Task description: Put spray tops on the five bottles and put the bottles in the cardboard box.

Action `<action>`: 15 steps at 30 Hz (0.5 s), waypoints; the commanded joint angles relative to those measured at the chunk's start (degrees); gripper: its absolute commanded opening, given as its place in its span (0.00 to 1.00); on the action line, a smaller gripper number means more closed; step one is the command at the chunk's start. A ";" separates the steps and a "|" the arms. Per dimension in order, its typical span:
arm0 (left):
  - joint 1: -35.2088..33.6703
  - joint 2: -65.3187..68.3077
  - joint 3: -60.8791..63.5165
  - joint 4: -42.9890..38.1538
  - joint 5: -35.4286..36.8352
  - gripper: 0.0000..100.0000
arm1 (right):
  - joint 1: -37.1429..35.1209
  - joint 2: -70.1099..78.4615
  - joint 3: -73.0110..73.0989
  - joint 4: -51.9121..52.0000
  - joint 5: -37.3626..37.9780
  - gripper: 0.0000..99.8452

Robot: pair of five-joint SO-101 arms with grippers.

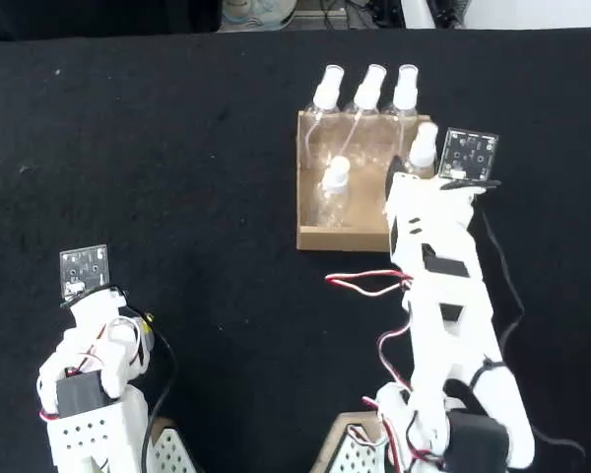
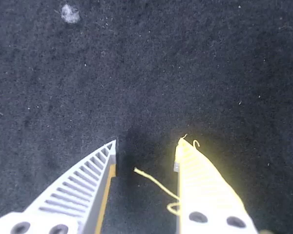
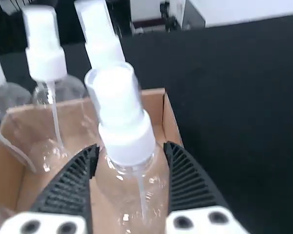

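Note:
A cardboard box (image 1: 310, 236) stands right of the table's middle. Three clear bottles with white spray tops (image 1: 369, 89) line its far wall, and another (image 1: 333, 187) stands nearer the front. My right gripper (image 3: 129, 153) is shut on a clear bottle (image 3: 127, 131) with a white spray top, held upright inside the box by its right wall (image 3: 168, 114). I cannot tell whether this bottle (image 1: 424, 148) rests on the box floor. My left gripper (image 2: 146, 146) hangs open over bare black cloth at the near left, with nothing between its fingers.
Black cloth (image 1: 177, 148) covers the whole table. The left arm (image 1: 98, 345) sits folded at the near left corner, far from the box. Red and white wires (image 1: 364, 286) loop off the right arm just in front of the box.

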State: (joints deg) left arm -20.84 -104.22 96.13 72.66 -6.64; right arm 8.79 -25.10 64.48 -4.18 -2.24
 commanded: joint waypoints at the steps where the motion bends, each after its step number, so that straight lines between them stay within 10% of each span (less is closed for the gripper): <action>1: -0.48 -0.35 1.19 0.26 -0.26 0.19 | -0.79 0.92 -1.98 -3.87 0.18 0.01; 15: -0.31 -0.35 1.19 0.26 -0.26 0.19 | -1.14 1.45 -0.57 -4.48 0.18 0.12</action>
State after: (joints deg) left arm -20.84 -104.22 96.13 72.66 -6.64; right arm 8.62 -23.69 64.48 -7.08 -2.24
